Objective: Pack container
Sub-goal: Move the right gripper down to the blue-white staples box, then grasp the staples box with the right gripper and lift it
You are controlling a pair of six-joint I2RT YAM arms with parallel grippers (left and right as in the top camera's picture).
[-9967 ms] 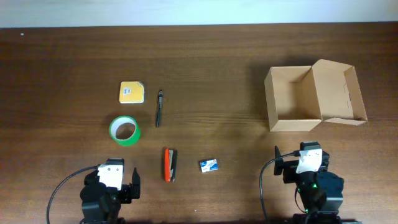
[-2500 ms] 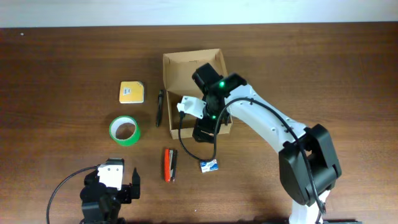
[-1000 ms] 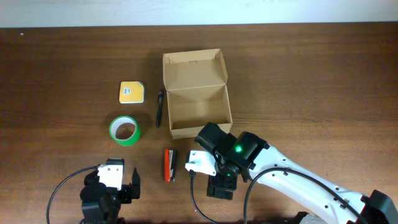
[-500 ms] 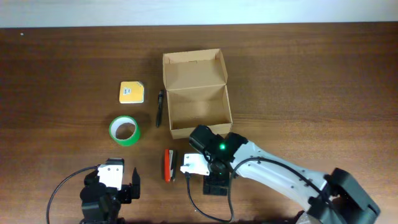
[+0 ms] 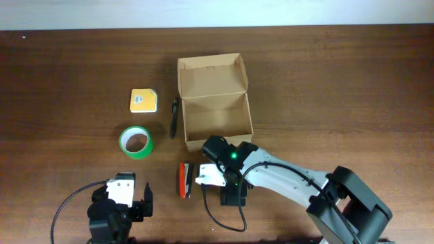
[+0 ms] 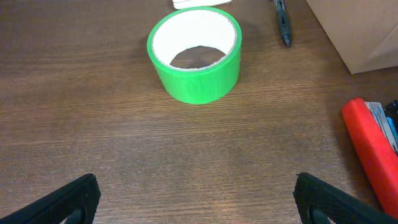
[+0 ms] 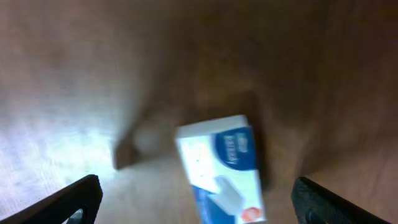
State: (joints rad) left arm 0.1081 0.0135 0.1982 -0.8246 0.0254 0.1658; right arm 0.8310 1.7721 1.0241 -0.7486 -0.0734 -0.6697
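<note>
The container (image 5: 213, 102) is a tan cardboard box standing open in the middle of the table, its flap lid tipped back; nothing shows inside it. Just in front of it my right gripper (image 5: 229, 184) points down, hiding what lies beneath in the overhead view. The right wrist view shows a small blue and white box (image 7: 221, 171) flat on the wood between the wide open fingers of the right gripper (image 7: 199, 202), apart from both. My left gripper (image 5: 122, 195) rests open at the front left, and the left gripper (image 6: 199, 199) has only bare wood between its fingers.
A green tape roll (image 5: 136, 141) (image 6: 194, 53), a yellow pad (image 5: 143, 100), a black pen (image 5: 173, 116) (image 6: 282, 18) and a red stapler (image 5: 184, 179) (image 6: 373, 149) lie left of the container. The table's far edge runs along the top.
Ten seconds ago the container stood at the right; it now stands mid-table. Over the last second my right gripper shifted slightly left, closer to the container's front wall. The left arm has not moved.
</note>
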